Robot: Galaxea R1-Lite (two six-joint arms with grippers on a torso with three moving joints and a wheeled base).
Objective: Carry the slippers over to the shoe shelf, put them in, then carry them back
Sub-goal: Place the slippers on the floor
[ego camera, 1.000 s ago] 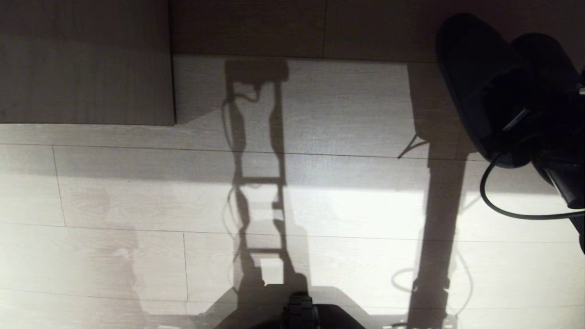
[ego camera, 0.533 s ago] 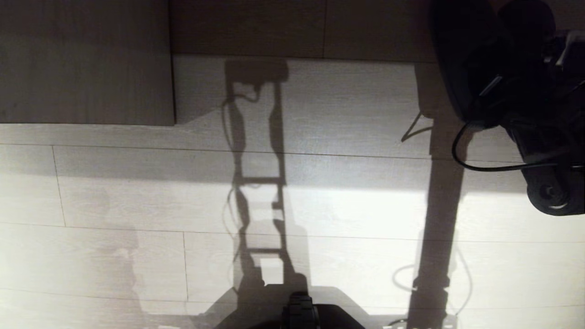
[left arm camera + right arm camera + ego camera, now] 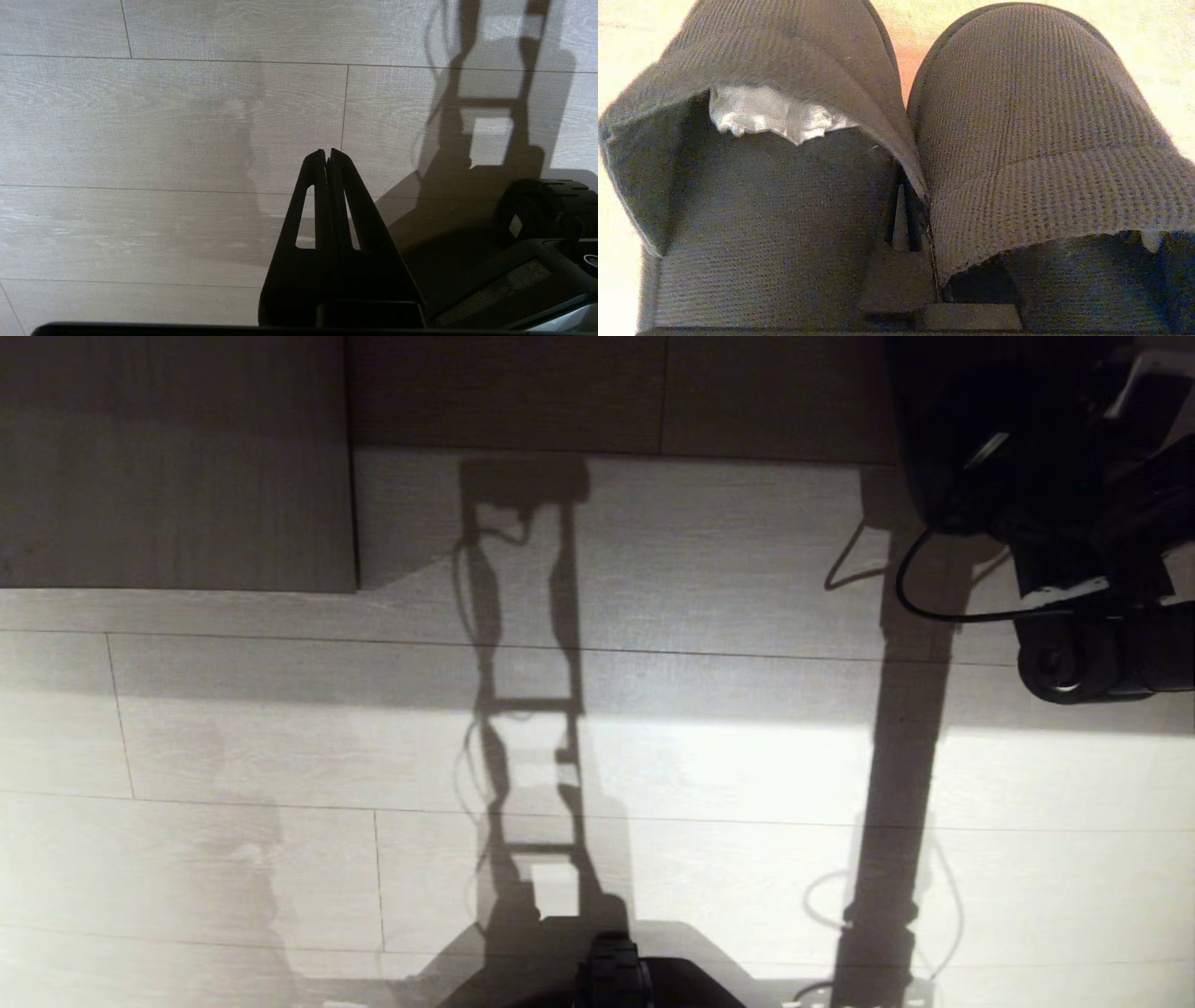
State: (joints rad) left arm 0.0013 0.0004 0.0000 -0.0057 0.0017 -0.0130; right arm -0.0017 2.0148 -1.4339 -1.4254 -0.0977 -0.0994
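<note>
A: The right gripper (image 3: 903,219) is pinching the slippers (image 3: 1017,140) together, its fingers pressed tight on the two inner walls where the pair is meeting.

B: And where is the pair sitting?

A: It is hanging off the floor (image 3: 280,756), up at the far right corner of the head view, in front of the dark wooden panels along the far edge. The slippers (image 3: 943,420) are showing there only as a black mass against the arm.

B: How is the pair likely handling?

A: Softly and lightly, by the look of it. The knitted fabric is folding and sagging around the grip, so the toes are probably going to droop and swing. Pinching both inner walls near the openings seems the sensible hold, since it is keeping the two together.

B: What is staying hidden?

A: The soles, the heels, and most of the fingers under the cloth. No shelf opening is clearly showing either. The left gripper (image 3: 328,156) is hanging idle over the floor, fingers pressed together.
</note>
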